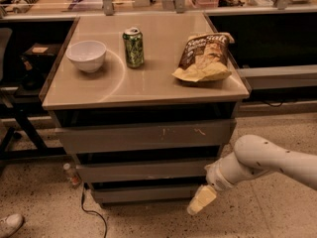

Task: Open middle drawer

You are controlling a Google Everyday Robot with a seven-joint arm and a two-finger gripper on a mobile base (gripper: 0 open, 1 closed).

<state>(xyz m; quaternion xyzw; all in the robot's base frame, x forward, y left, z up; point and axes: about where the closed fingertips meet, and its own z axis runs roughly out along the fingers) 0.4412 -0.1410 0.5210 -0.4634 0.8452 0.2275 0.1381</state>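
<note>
Your hand (201,200) hangs low at the right of the cabinet, by the right end of the bottom front (143,194) and close above the speckled floor (277,212); it is cream-coloured and points down and to the left from the white arm (257,162), which comes in from the right edge of the view; whether the hand is open or closed you cannot tell from here, though nothing shows gripped in it; whether it touches the cabinet is also unclear.

The middle drawer (143,171) sits between the other two grey fronts, plain and flat, with a dark gap above it; it looks pushed in, its face roughly in line with the bottom front; your hand is below its right end, not on it. Above it is the top front (143,137), taller and wider, with pale scratch marks near its middle.

On the table (148,90) you have three things, well apart from one another: a white bowl (86,55) at the left, upright; a green can (133,47) standing just right of the bowl; a chip bag (204,57) lying flat towards the right edge.

On the floor at the left of the cabinet stands a small bottle (72,175); a dark cable (94,214) trails beside it; a shoe (10,224) shows at the bottom left corner.
</note>
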